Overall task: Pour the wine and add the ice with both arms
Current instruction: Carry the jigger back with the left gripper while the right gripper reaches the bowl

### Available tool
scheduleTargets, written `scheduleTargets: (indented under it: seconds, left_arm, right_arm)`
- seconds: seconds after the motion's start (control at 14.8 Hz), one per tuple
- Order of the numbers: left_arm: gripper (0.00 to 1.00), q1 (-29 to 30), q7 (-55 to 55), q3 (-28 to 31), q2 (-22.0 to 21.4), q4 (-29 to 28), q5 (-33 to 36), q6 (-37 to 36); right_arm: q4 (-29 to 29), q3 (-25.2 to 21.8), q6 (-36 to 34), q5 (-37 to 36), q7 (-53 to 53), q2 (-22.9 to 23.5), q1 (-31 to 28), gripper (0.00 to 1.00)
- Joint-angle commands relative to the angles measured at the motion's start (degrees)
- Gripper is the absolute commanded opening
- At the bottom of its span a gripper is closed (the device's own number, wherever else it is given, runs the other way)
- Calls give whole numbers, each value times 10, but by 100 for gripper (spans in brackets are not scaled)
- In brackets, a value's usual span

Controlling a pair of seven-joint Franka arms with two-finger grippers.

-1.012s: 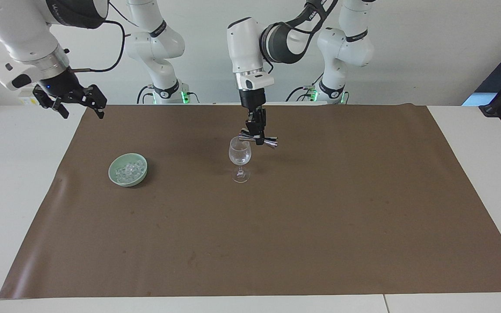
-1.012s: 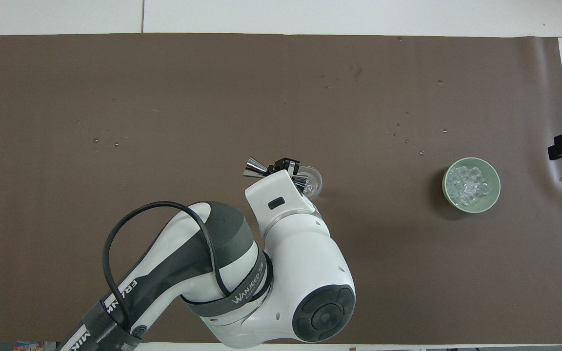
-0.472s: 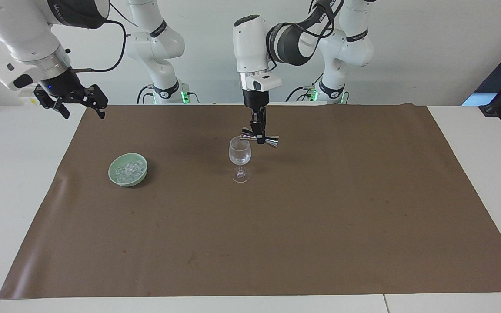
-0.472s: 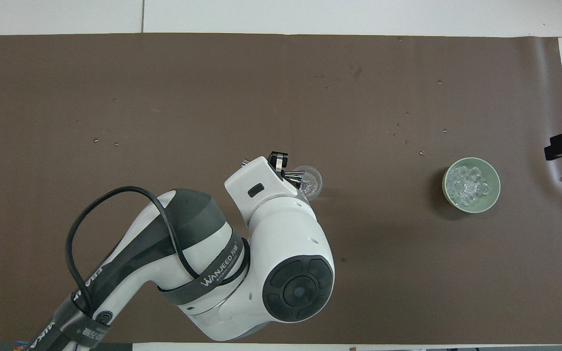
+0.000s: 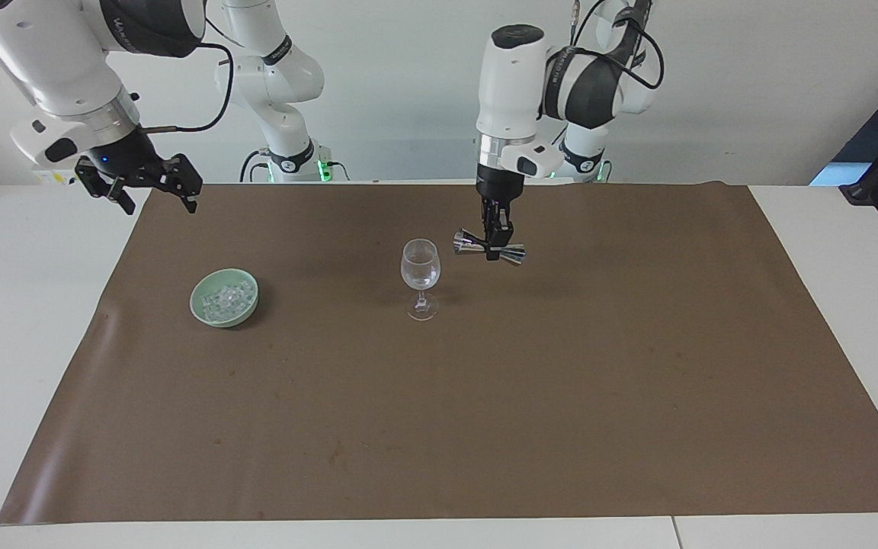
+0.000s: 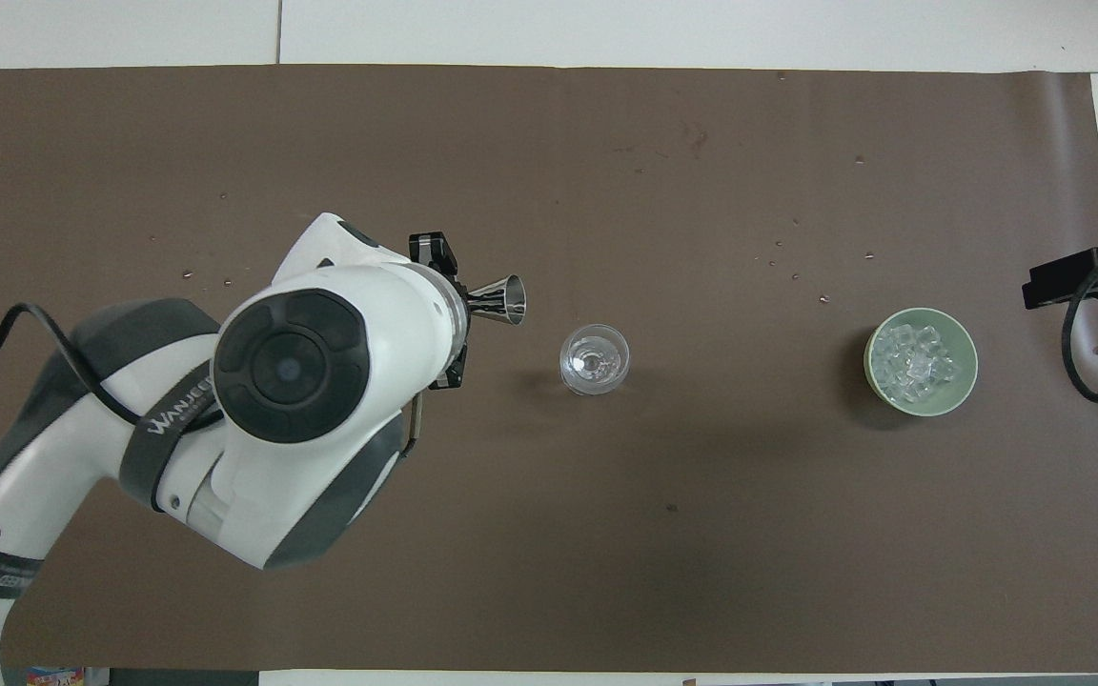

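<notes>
1. We see a brown mat covering a white table, a pale wall above it.
2. Our left gripper hangs over the mat beside the wine glass, fingers clamped on a metal jigger lying sideways.
3. The glass stands apart from those fingers, toward the right arm's end.
4. The ice sits in a green bowl, well apart from both grippers.
5. Our right gripper hovers over the mat's edge at the right arm's end, fingers spread wide, holding nothing; the ice lies nearer the robots.
</notes>
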Motion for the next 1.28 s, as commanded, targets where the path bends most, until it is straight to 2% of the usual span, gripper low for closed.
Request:
scheduleTargets:
  seconds: [0.0, 0.34, 0.67, 0.88, 1.08, 1.21]
  left_arm:
    - [0, 66, 95, -5, -11, -27, -104, 16]
    - [0, 209, 372, -4, -45, -101, -342, 21]
    - [0, 319, 513, -4, -52, -149, -470, 35]
    - [0, 385, 614, -4, -34, -162, -565, 45]
    - [0, 429, 642, -4, 10, -160, -642, 71]
    - [0, 459, 686, -4, 36, -154, -693, 74]
  right_arm:
    - [-99, 2, 80, 9, -12, -32, 1, 100]
    - [-152, 2, 148, 34, -49, 13, -4, 100]
    - [-273, 2, 296, 34, -111, 15, -33, 100]
    - [-291, 2, 312, 34, -107, 23, -41, 100]
    - [-303, 2, 326, 35, -98, 31, -40, 98]
    - [-319, 2, 341, 35, -97, 30, -39, 91]
